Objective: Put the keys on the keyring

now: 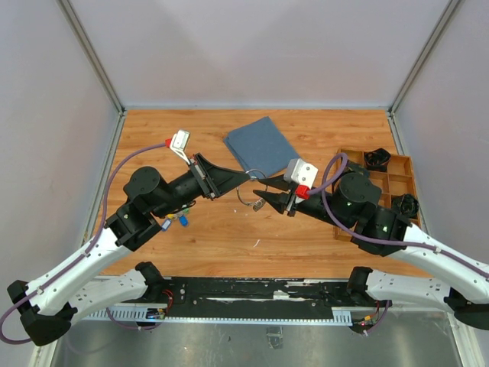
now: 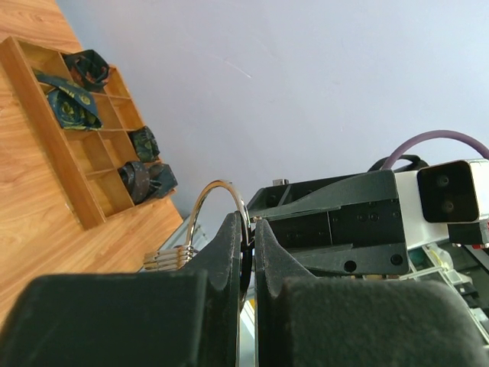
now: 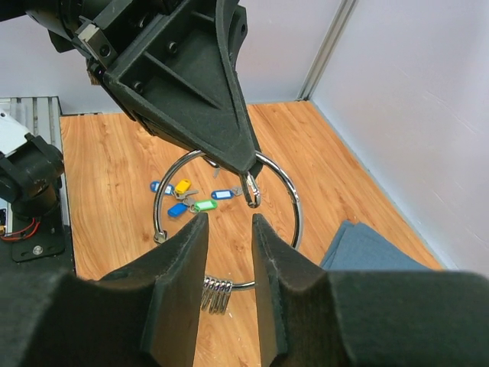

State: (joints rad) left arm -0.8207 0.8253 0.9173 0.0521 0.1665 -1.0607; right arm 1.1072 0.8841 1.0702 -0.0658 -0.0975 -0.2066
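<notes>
The keyring (image 3: 297, 202) is a wide silver wire ring carrying several small split rings (image 3: 216, 294) on its lower arc. It hangs above the wooden table, also seen in the top view as the keyring (image 1: 240, 196). My left gripper (image 1: 246, 178) is shut on its upper arc, and the left wrist view shows the left gripper (image 2: 250, 222) pinching the wire. A small clip (image 3: 250, 191) dangles below that grip. My right gripper (image 3: 229, 222) faces the ring with its jaws apart and nothing between them. The keys (image 3: 191, 199), with yellow, green and blue tags, lie loose on the table, beside the left arm as the keys (image 1: 177, 220).
A folded blue cloth (image 1: 260, 145) lies at the back middle of the table. A wooden compartment tray (image 1: 397, 183) holding dark items stands at the right, behind my right arm. Grey walls close in the table on three sides.
</notes>
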